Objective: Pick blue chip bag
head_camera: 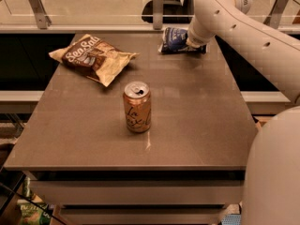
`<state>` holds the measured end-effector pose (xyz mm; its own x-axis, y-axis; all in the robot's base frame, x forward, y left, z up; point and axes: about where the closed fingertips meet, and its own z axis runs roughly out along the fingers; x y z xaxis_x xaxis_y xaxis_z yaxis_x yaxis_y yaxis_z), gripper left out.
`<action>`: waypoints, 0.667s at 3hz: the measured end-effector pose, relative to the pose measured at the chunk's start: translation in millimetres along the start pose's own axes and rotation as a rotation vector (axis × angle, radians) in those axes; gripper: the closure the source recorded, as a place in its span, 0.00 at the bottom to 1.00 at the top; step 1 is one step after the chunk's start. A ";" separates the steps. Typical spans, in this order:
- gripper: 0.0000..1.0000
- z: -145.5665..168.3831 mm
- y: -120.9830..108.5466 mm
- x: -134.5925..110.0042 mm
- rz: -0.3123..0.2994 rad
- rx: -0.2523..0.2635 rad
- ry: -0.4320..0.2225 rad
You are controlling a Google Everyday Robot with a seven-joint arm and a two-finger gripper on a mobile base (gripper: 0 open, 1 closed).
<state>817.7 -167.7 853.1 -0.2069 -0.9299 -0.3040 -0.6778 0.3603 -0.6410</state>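
Table [201, 125]: a grey-brown top, seen from one long edge, carrying three things.
Sea Salt bag [93, 57]: a brown-and-tan chip bag lying flat at the far left of the table, with its tan end pointing toward the middle.
La Croix can [137, 107]: an orange-tan drink can standing upright near the table's middle, tab on top, well apart from both bags.
Blue chip bag [172, 39]: a small, crinkly dark-blue bag with white edges, lying at the far edge of the table right of centre. It is smaller than the Sea Salt bag and well apart from it.
Gripper [191, 43]: down at the right end of the blue chip bag and touching it, mostly hidden behind the wrist.
Gripper state: cannot tell whether it is released or clenched on the bag.
Arm [243, 27]: a white arm that reaches in from the right edge and bends down over the table's far right corner.
Robot body [274, 172]: a white rounded shell filling the lower right, beside the table's near right corner.
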 end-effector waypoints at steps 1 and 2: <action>1.00 -0.1 -0.1 -0.1 0.000 0.000 0.000; 1.00 -0.2 -0.1 -0.1 0.000 0.000 0.000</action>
<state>817.6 -167.7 853.3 -0.2068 -0.9300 -0.3039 -0.6777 0.3602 -0.6411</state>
